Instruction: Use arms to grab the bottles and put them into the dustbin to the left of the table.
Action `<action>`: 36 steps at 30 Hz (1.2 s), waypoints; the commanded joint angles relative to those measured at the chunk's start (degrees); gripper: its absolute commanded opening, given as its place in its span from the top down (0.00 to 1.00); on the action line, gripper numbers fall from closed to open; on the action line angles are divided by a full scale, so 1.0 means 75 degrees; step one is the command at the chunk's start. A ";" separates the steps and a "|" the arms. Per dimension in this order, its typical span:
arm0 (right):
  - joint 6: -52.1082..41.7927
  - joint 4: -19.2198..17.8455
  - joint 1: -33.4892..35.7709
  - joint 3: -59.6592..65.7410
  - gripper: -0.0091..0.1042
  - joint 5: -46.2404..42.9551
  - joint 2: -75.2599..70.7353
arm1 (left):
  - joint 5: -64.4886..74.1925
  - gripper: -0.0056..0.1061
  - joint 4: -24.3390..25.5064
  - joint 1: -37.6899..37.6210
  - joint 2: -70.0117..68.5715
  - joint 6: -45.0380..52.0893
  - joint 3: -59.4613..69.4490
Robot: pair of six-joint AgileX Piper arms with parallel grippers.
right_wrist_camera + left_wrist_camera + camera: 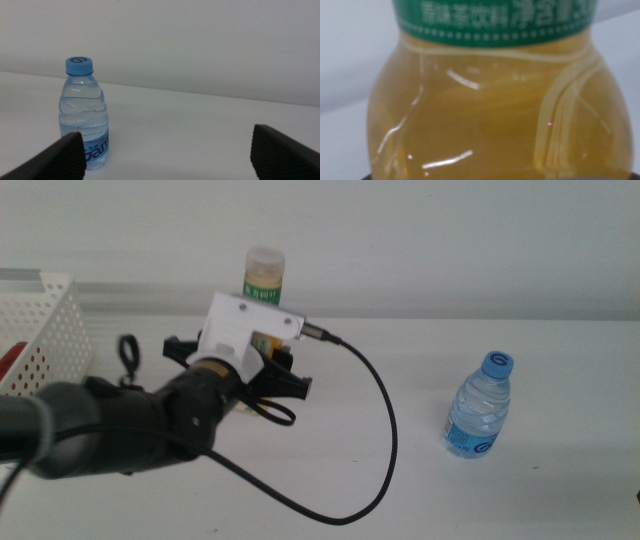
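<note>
Left claw (pixel 268 365), black and angular with a white camera block on its wrist, reaches in from the left of the middle view and sits around the lower body of the yellow juice bottle with pale cap and green neck label (pixel 264 278). The bottle is upright, with the wide white flat bench (pixel 520 490) around it; only its cap, label and a bit of its body show above the wrist block. In the left wrist view the yellow bottle body (pixel 495 115) fills nearly the whole picture, green label band at its neck, so it is right up against the camera. The claw's jaws barely show there, and in the middle view they are mostly hidden; cannot tell whether they are clamped on the bottle or just around it. A thick black braided cable (pixel 385 430) loops from the wrist block over the bench toward the near edge.

The small clear water bottle with blue cap and blue label (pixel 479 405) stands upright on the bench's right side, well apart from the juice bottle.

Right claw (pixel 170 150) is out of the middle view. Its wrist view shows both dark jaws spread wide, holding nothing. The water bottle (pixel 84 120) stands beyond them, close to one jaw, not between the two.

The white rectangular perforated plastic basket (pixel 45 330) sits at the left edge, something red (pixel 10 360) showing inside it.
</note>
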 commanded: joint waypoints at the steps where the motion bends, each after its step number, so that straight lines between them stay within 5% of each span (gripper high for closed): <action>1: -0.0039 -0.0052 -0.0022 0.0331 0.15 -0.0092 -0.0298 | -0.0118 0.97 -0.0108 -0.0010 -0.0689 0.0465 -0.0048; 5: -0.0039 -0.0052 -0.0022 0.0331 0.15 -0.0092 -0.0298 | 0.0240 0.97 -0.0384 -0.0010 -0.1299 0.0923 -0.0048; 11: -0.0039 -0.0052 -0.0022 0.0331 0.15 -0.0092 -0.0298 | 0.0897 0.97 -0.2654 0.0145 -0.1850 0.3478 -0.0048; 13: -0.0039 -0.0052 -0.0022 0.0331 0.15 -0.0092 -0.0298 | 0.1053 0.97 -0.2941 0.0326 -0.1952 0.3819 -0.0048; 20: -0.0039 -0.0052 -0.0022 0.0331 0.15 -0.0092 -0.0298 | 0.2354 0.97 -0.0904 0.0913 -0.2321 0.2003 -0.0048; 33: -0.0039 -0.0052 -0.0022 0.0331 0.15 -0.0092 -0.0298 | 0.5287 0.97 0.4019 0.2259 -0.2531 -0.2728 -0.0334; 36: -0.0039 -0.0052 -0.0022 0.0331 0.15 -0.0092 -0.0298 | 0.6408 0.97 0.4121 0.2423 -0.2680 -0.2813 -0.0814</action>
